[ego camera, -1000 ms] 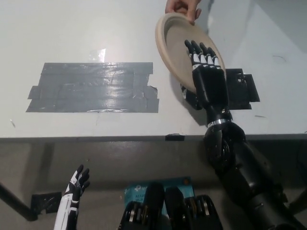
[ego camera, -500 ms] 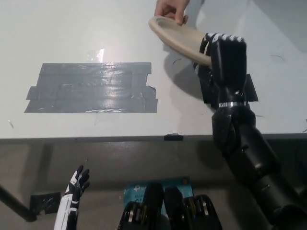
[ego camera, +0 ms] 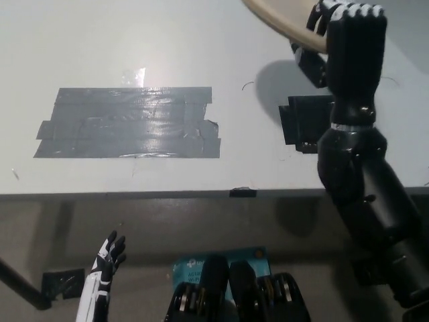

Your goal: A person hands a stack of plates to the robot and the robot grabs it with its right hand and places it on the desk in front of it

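Plates (ego camera: 281,17) are sitting at the top edge, above the desk (ego camera: 134,40), right hand (ego camera: 345,43) gripping their near rim. Probably stiff, light, slick; a rim pinch is risking tilt. Left hand (ego camera: 107,258) is hanging low, fingers spread, empty.

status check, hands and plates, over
Right hand shut on plates, held above desk at top edge. Left hand open, low beside the body. Grey tape patch on desk, off to the side.

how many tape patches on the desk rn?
2: a large grey duct-tape patch left of centre, and a black tape patch at right, partly hidden behind the black right arm.
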Motion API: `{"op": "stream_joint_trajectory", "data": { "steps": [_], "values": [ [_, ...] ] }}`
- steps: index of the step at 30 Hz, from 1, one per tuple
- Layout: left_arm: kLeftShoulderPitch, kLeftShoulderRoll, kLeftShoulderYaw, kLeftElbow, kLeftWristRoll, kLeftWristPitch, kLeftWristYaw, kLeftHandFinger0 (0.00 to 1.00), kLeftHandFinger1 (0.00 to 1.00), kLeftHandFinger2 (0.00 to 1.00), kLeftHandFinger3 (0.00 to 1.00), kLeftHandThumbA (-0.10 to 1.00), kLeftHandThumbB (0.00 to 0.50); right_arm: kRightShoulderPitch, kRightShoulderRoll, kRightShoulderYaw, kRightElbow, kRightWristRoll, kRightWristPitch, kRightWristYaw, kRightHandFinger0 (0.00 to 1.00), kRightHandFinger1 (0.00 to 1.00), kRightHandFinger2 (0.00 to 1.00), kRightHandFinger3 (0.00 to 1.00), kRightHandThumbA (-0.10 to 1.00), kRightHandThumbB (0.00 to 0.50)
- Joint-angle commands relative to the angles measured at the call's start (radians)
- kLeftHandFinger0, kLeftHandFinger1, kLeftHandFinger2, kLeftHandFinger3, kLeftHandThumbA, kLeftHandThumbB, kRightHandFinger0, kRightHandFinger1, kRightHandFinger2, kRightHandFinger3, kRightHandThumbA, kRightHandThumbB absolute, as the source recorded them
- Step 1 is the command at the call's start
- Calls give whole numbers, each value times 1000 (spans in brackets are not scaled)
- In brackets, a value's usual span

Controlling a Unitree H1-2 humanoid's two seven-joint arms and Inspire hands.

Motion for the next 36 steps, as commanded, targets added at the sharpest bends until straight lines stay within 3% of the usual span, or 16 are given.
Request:
{"op": "stream_joint_trajectory", "data": {
  "steps": [1, 3, 9, 11, 16, 20, 21, 29, 34, 36],
  "values": [
    [-7, 2, 8, -28, -21, -44, 10, 1000, 1000, 1000, 1000, 1000, 165, -46, -81, -19, -63, 25, -77, 45, 0, 13, 357, 285, 806, 0],
    [-8, 4, 9, -27, -22, -47, 9, 1000, 1000, 1000, 1000, 1000, 166, -44, -126, -11, -48, 7, -91, 46, 0, 0, 256, 286, 797, 0],
    [-1, 4, 13, -28, -19, -47, 14, 1000, 1000, 1000, 1000, 1000, 175, -30, -197, 38, 32, -37, -104, 80, 0, 2, 315, 326, 796, 0],
    [4, 5, 13, -33, -20, -42, 13, 1000, 1000, 1000, 1000, 1000, 178, -22, -213, 59, 71, -58, -111, 60, 0, 0, 294, 260, 696, 0],
    [-6, 15, 20, -30, -31, -33, 5, 1000, 1000, 1000, 1000, 1000, 195, -7, -252, 119, 229, -95, -121, -19, 0, 0, 225, 210, 564, 22],
    [0, 14, 21, -37, -40, -26, 1, 1000, 1000, 1000, 1000, 1000, 196, 1, -251, 145, 311, -89, -132, -35, 0, 0, 242, 218, 453, 22],
    [1, 11, 22, -43, -43, -15, 1, 1000, 1000, 1000, 1000, 1000, 194, 11, -244, 141, 315, -74, -127, -13, 0, 0, 248, 225, 449, 1],
    [-6, 4, 21, -41, -29, -11, 8, 1000, 1000, 1000, 1000, 1000, 172, 44, -230, 116, 253, -21, -127, 72, 0, 0, 268, 225, 507, 0],
    [-7, 6, 18, -38, -21, -19, 8, 1000, 1000, 1000, 1000, 1000, 162, 60, -226, 131, 228, -24, -148, 98, 0, 0, 276, 240, 452, 0],
    [-4, 5, 18, -37, -30, -19, 4, 1000, 1000, 1000, 1000, 1000, 152, 78, -228, 139, 203, -14, -149, 157, 0, 15, 283, 269, 556, 28]
  ]
}}
